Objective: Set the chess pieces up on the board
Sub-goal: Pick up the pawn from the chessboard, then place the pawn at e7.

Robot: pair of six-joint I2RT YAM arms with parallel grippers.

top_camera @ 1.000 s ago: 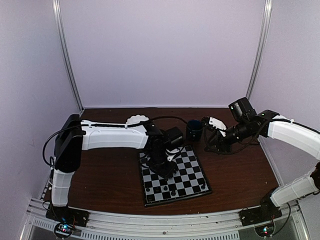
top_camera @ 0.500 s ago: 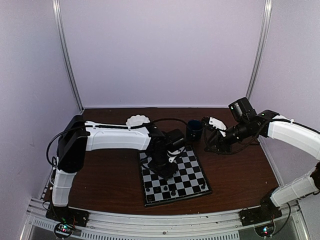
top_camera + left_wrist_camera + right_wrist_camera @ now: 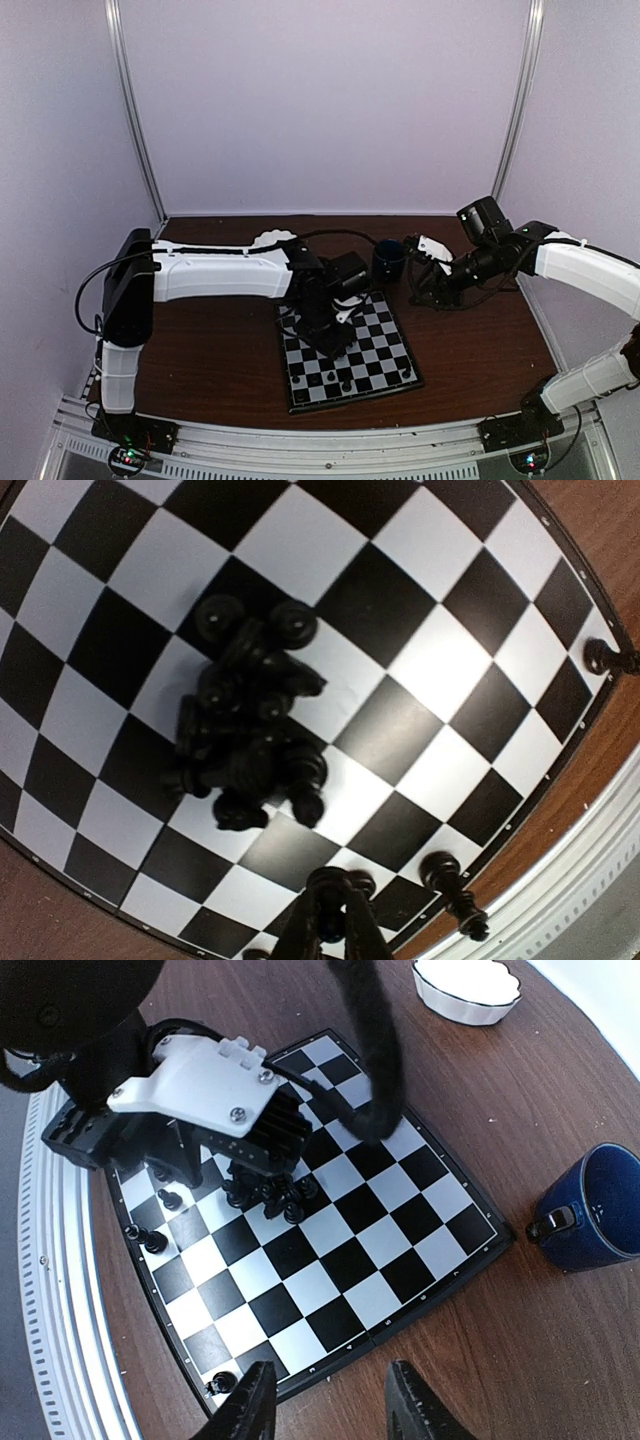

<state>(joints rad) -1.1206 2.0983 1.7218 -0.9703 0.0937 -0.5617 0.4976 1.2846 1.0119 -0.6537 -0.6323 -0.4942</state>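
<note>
Over the board (image 3: 440,660)'s near rank, my left gripper (image 3: 336,908) pinches one chess piece (image 3: 340,882); the toppled heap (image 3: 250,740) lies just ahead.

Dark brown wood table (image 3: 220,360), aluminium rail along bottom edge of frame. Three items directly on it:
- checkered board (image 3: 385,345), centre-lower, rotated slightly off table edges, flat
- dark blue mug (image 3: 388,258), just above board's upper right corner, upright, apart from board
- white scalloped bowl (image 3: 275,240), upper left of board, near back edge

Right wrist view agrees: board (image 3: 340,1260) centre, mug (image 3: 590,1210) right, bowl (image 3: 468,988) top.
</note>
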